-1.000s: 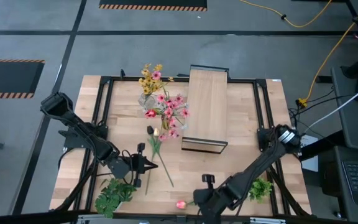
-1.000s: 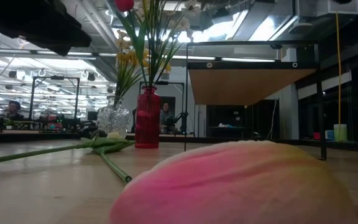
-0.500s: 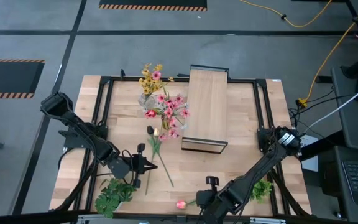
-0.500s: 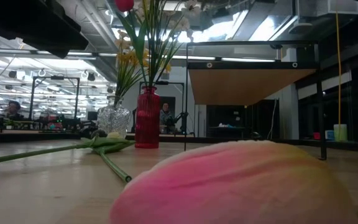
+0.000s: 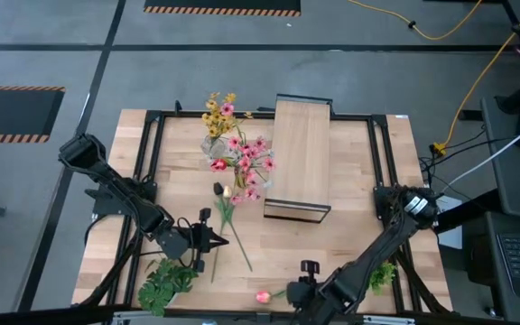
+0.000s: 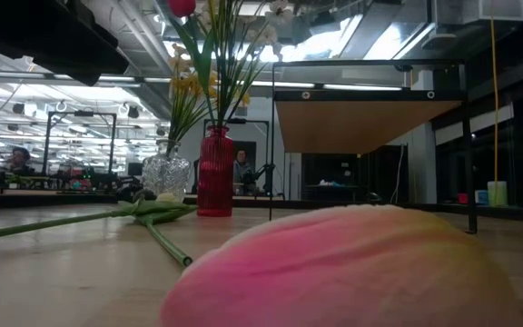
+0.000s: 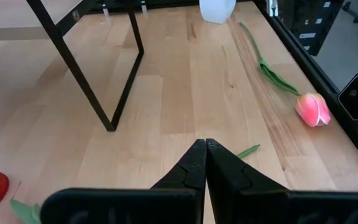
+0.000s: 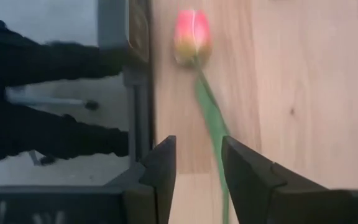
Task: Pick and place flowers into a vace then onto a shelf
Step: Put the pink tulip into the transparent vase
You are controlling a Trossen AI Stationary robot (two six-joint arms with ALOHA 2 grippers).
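**Right arm lines up on the fallen tulip**

The right gripper (image 8: 194, 163), jaws parted narrowly and empty, hovers at the table's near edge over the stem of the pink tulip (image 5: 263, 296). Next it likely must descend and pinch that stem. The left gripper (image 7: 204, 149) waits closed, near left. No writing is legible.

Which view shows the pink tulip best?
The left wrist view: the pink tulip lies whole, bloom and stem. The right wrist view blurs it, the low view shows only its looming bloom, and the high view a tiny speck.
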